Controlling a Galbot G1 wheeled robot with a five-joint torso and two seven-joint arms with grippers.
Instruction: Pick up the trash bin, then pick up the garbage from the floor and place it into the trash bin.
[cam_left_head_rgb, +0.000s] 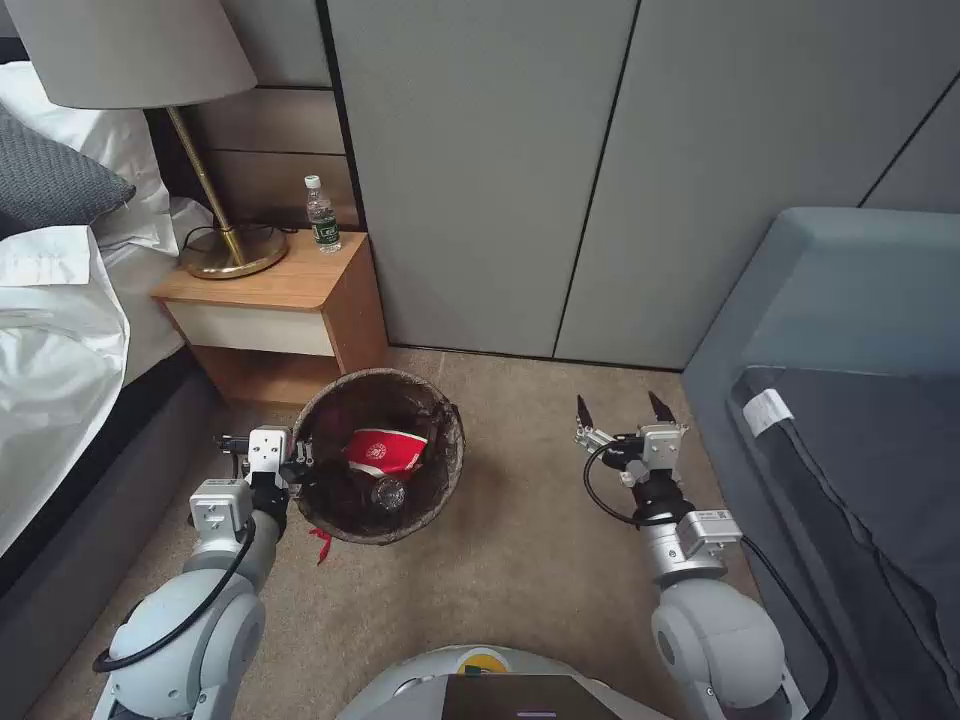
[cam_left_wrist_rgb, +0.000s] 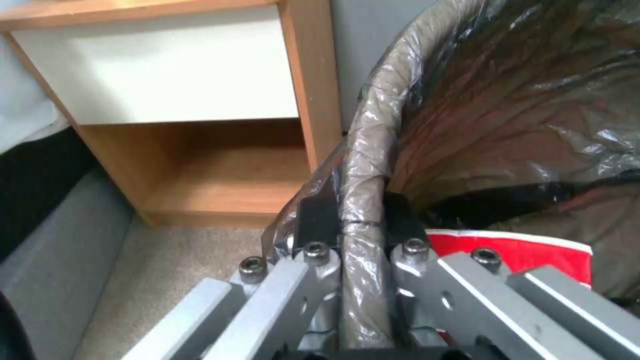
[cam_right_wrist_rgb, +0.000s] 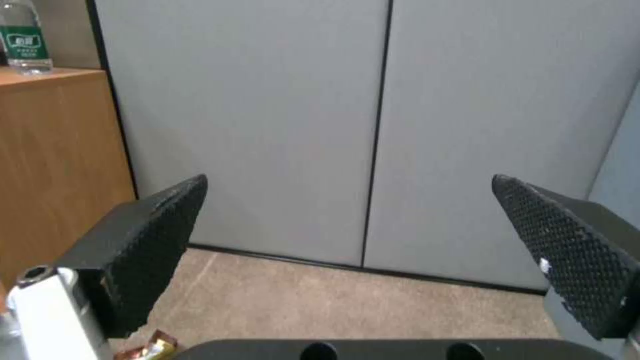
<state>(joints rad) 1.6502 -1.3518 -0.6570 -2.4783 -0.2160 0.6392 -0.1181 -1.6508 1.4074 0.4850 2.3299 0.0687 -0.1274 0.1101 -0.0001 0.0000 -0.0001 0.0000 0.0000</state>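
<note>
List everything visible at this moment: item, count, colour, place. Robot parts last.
trash bin: one, dark liner over the rim, above the carpet by the nightstand, held at its rim.
red-and-white cup: one, inside the bin.
clear bottle: one, inside the bin, beside the cup.
red scrap: one, on the carpet just below the bin.
snack wrapper: one, gold and red, on the carpet.
water bottle: one, clear with green label, upright on the nightstand.
nightstand: one, wood with white drawer.
lamp: one, grey shade, brass base.
bed: white sheets, grey pillow.
sofa: one, grey-blue.
left gripper: jaws clamped on the bin rim.
right gripper: jaws wide, empty, over carpet.
</note>
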